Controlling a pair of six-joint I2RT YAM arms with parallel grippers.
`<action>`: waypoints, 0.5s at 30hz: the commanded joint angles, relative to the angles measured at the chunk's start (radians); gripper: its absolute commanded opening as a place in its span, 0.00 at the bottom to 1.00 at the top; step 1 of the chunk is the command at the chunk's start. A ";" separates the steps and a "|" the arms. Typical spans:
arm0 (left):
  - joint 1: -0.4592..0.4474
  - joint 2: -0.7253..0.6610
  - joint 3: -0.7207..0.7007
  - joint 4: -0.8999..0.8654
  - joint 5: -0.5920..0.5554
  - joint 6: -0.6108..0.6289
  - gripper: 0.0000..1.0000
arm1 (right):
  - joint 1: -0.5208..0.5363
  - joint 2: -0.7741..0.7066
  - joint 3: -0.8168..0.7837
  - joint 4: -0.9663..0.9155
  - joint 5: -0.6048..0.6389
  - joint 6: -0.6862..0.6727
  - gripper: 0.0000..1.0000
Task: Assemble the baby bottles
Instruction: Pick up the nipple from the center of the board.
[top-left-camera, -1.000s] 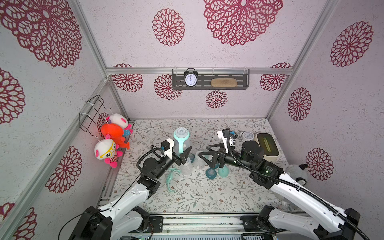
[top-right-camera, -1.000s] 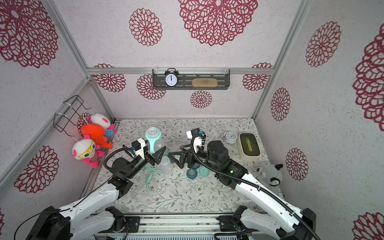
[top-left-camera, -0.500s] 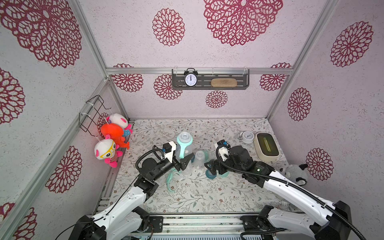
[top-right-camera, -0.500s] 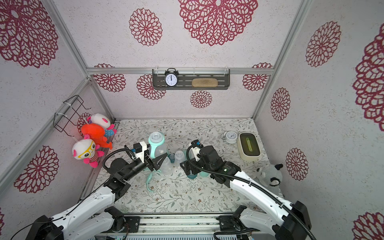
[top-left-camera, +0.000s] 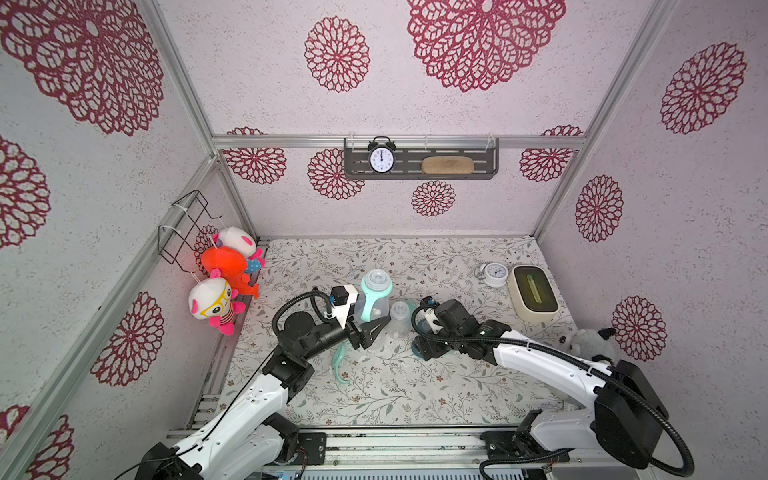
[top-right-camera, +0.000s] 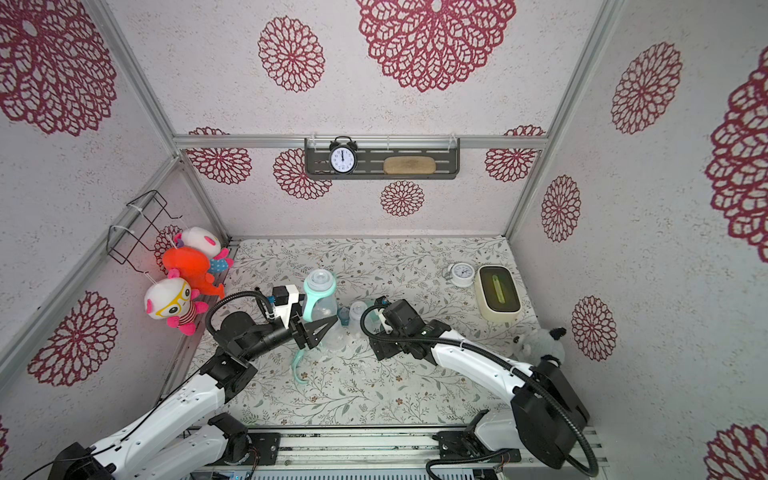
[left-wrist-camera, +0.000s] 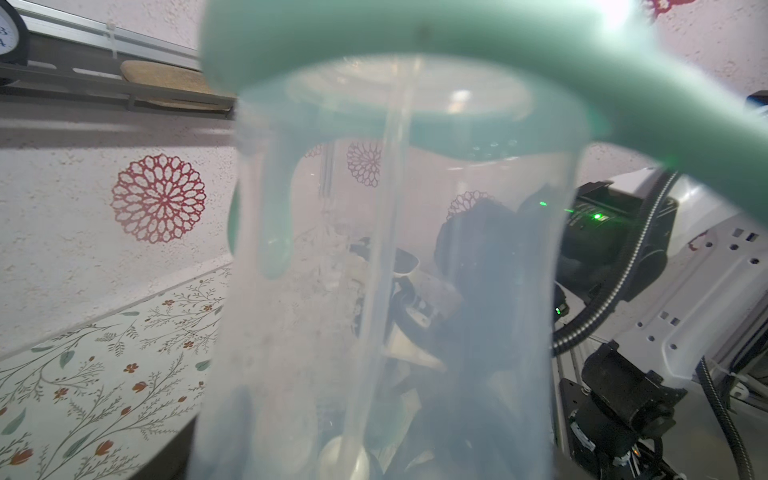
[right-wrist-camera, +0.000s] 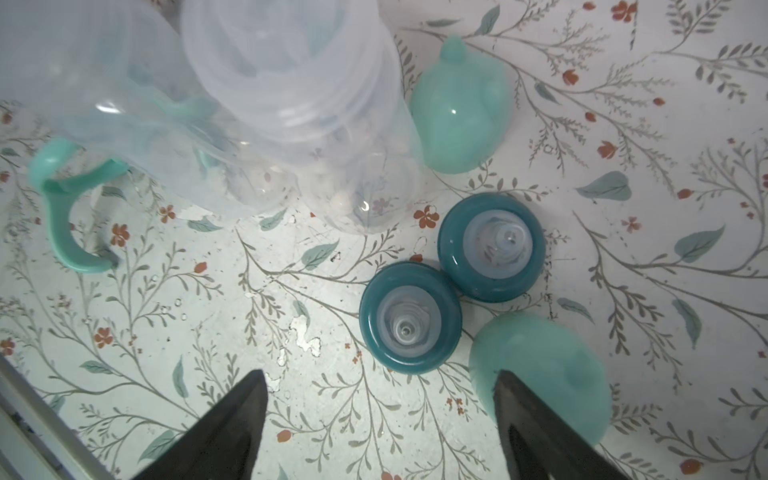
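Down comes the right arm: a second ago it was raised and reaching toward the middle, and now its pincer (right-wrist-camera: 380, 376) hangs low over the near collar (right-wrist-camera: 409, 318), jaws spread with nothing between them. The left pincer (top-left-camera: 371, 330) has shifted its bottle (top-left-camera: 374, 297) slightly and is still clenched on it. The bottle is upright with its mint handle ring on and its neck open.

My read is that a collar pickup comes next, to go on that bottle. It's a tight spot, though. The near collar touches the far collar (right-wrist-camera: 492, 247), and a cap (right-wrist-camera: 540, 374) sits just beside it, partly behind one finger in the wrist view. Closing there could catch the cap or shove the neighbour.

A bare bottle (top-left-camera: 400, 318) stands between the two arms, near both. A loose handle (top-left-camera: 341, 365) lies by the left arm. The front of the table (top-left-camera: 415, 399) offers room to draw back. The white clock (top-left-camera: 492, 274) and box (top-left-camera: 534, 293) sit side by side at the far right.
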 joint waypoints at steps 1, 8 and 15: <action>0.007 -0.016 0.020 -0.028 0.035 -0.015 0.00 | -0.006 0.023 -0.005 0.032 0.024 -0.032 0.85; 0.006 -0.024 0.020 -0.040 0.042 -0.023 0.00 | -0.005 0.086 -0.043 0.127 0.015 -0.056 0.79; 0.005 -0.031 0.020 -0.052 0.036 -0.020 0.00 | -0.003 0.144 -0.062 0.213 0.041 -0.074 0.78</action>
